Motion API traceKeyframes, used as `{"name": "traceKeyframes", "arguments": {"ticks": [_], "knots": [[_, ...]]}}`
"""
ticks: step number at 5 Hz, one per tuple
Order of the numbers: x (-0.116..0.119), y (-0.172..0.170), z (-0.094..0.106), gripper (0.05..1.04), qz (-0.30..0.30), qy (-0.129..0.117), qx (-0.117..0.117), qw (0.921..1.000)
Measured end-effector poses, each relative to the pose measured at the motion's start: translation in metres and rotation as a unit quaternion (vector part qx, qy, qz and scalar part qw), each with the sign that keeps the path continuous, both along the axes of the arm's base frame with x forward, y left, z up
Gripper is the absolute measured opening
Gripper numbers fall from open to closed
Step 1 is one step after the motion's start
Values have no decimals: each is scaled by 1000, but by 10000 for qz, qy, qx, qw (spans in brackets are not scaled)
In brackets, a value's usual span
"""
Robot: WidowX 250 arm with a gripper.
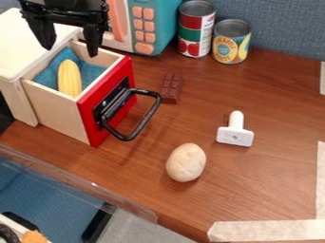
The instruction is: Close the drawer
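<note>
Well, drawer [54, 111]: pale wood, flat red front [89, 118], open at ten o'clock.
Handle [151, 114]: black, rounded loop.
Corn [69, 78]: ridged, on blue lining [92, 71].
End effector [70, 51]: fingers [92, 40] apart, eleven o'clock, top cut off.

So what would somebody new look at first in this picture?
Probably the bright red front of the open drawer on the left, with its black handle sticking out and yellow corn inside. Next might come the black gripper at the top left, then the pale, egg-shaped thing on the table, just below the middle.
</note>
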State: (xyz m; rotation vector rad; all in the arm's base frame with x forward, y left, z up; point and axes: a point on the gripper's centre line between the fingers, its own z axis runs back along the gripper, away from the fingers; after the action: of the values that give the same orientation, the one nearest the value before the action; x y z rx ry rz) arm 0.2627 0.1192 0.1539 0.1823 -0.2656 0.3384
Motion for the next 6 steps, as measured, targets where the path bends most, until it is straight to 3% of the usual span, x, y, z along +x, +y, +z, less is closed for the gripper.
{"name": "traceKeyframes", "arguments": {"ticks": [1, 2, 4, 6], "knots": [[-4, -1, -8, 1000, -37, 145, -43, 9999], [-21, -7, -10, 1000, -440, 232, 82, 9987], [-39, -23, -13, 1000, -912, 207, 123, 9955], [-18, -72, -28, 1000, -1482, 335, 210, 9882]]}}
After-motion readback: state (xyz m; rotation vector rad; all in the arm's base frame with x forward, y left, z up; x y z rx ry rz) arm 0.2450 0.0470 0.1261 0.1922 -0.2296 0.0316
